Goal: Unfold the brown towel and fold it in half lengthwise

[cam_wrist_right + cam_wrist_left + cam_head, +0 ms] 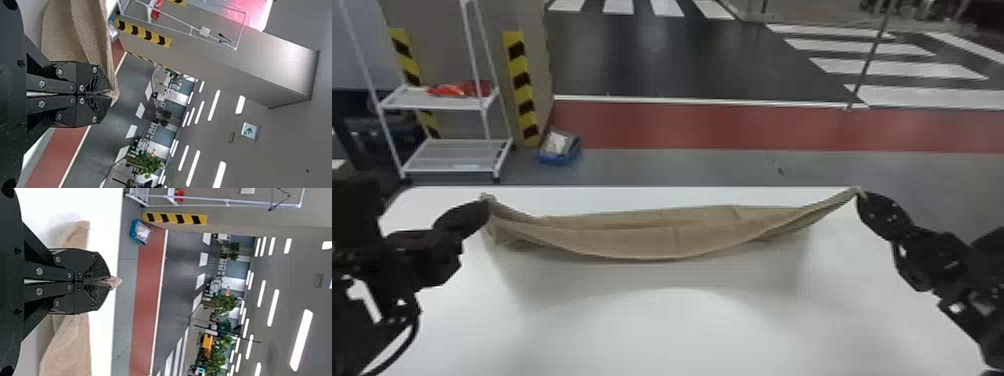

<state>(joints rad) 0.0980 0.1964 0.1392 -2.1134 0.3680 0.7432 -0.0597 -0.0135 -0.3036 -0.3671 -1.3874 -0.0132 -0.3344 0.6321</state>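
- The brown towel (652, 242) is stretched sideways over the far part of the white bench (652, 330), held up at both ends and sagging in the middle, with creases and overlapping layers along it; whether its lowest part touches the bench, I cannot tell.
- The left end effector (486, 204) is closed, its fingertips pinching the towel at its left end.
- In the left wrist view, a small tuft of cloth pokes out past the tips of the left end effector (109, 282).
- The right end effector (861, 196) is closed too, gripping the towel's right end.
- Beyond the bench, at the left, stands a white rack (452, 157) with a red item (454, 90) on its upper shelf.
- A blue container (559, 159) sits on the floor near the rack.
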